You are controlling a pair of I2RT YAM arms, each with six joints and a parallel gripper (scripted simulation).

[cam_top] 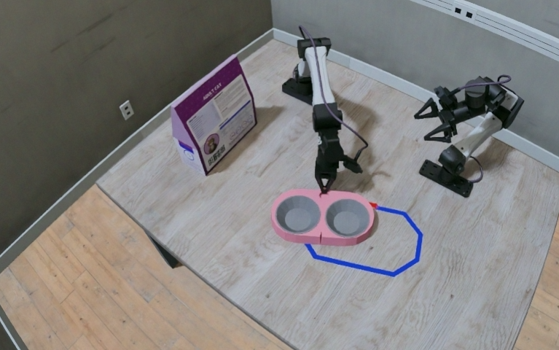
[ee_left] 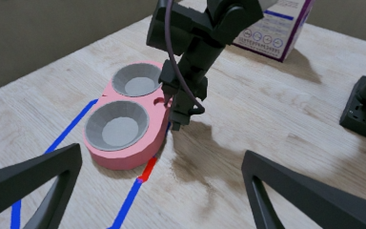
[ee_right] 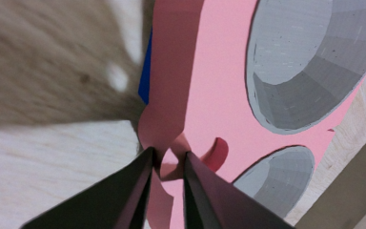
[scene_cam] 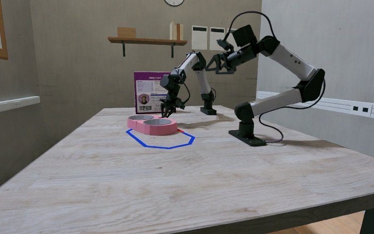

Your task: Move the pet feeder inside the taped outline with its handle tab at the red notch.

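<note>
The pink feeder [cam_top: 322, 207] [scene_cam: 159, 130] [ee_left: 123, 162] [ee_right: 218, 95] lies over one end of the blue outline [cam_top: 420, 247] [scene_cam: 157, 147] [ee_left: 128, 202] and sticks out past it, left in the top view. The red notch [cam_top: 373, 205] [scene_cam: 180, 130] [ee_left: 148, 169] shows at the feeder's right end. Two grey bowls [cam_top: 298, 214] [cam_top: 348, 218] [ee_left: 118, 126] sit in its wells and look level. My right gripper [cam_top: 324, 190] [ee_right: 169, 156] is shut on the handle tab at the feeder's long side, one finger by the slot. My left gripper [cam_top: 420, 127] [ee_left: 165, 156] is open and empty, high above the table.
A purple and white cat food bag [cam_top: 219, 117] [scene_cam: 147, 92] [ee_left: 271, 31] stands behind the feeder, left of the right arm in the top view. The table's edge [cam_top: 226, 299] runs beyond the feeder's far side from the arms. The left arm's base [cam_top: 446, 179] [scene_cam: 247, 138] is bolted near the outline's notch side.
</note>
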